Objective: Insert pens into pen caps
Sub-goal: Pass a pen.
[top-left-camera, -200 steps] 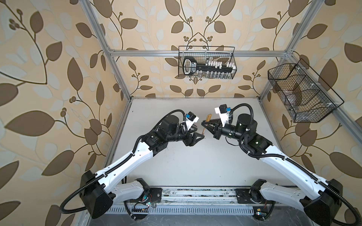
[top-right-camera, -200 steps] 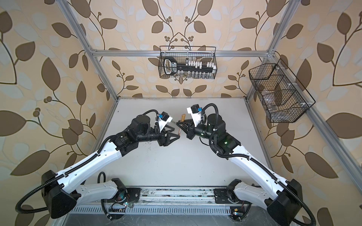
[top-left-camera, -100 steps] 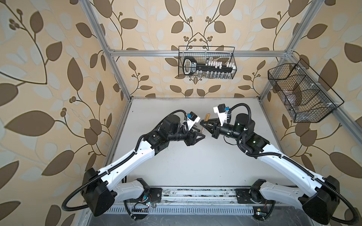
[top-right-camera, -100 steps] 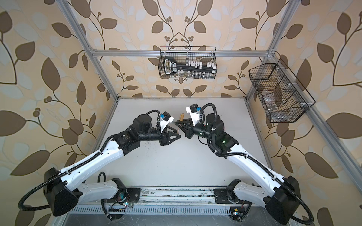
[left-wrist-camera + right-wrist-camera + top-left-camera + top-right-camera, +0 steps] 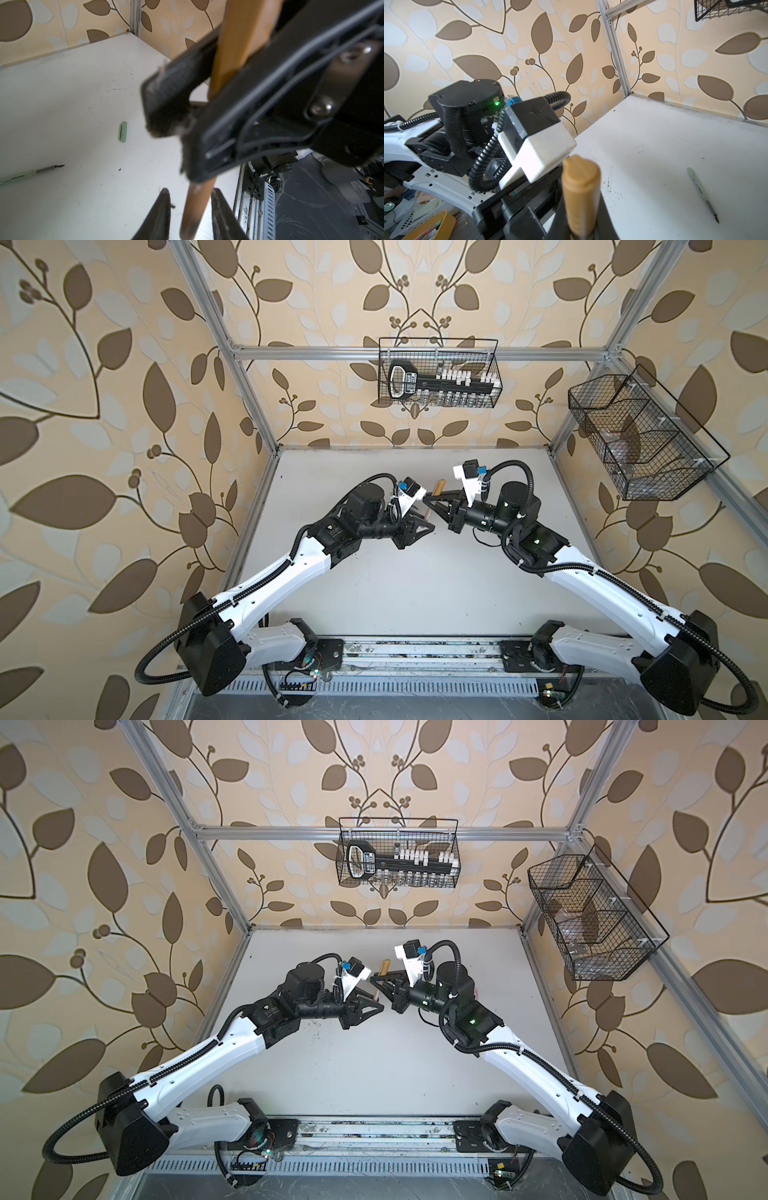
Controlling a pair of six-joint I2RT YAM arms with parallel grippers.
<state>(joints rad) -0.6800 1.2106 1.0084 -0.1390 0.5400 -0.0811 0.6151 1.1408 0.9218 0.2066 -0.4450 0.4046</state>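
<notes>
We see a big white table (image 5: 415, 593). Over its middle the two arms meet. The right gripper (image 5: 429, 502) squeezes tight on the brown pen (image 5: 234, 47) and holds it up off the table. The left gripper (image 5: 190, 192) has its fingers (image 5: 162, 212) only a little apart, one on each side of that pen's lower end, not quite touching it. A green pen (image 5: 702, 193) lies flat on the table. A small green cap (image 5: 122, 132) lies apart from it.
</notes>
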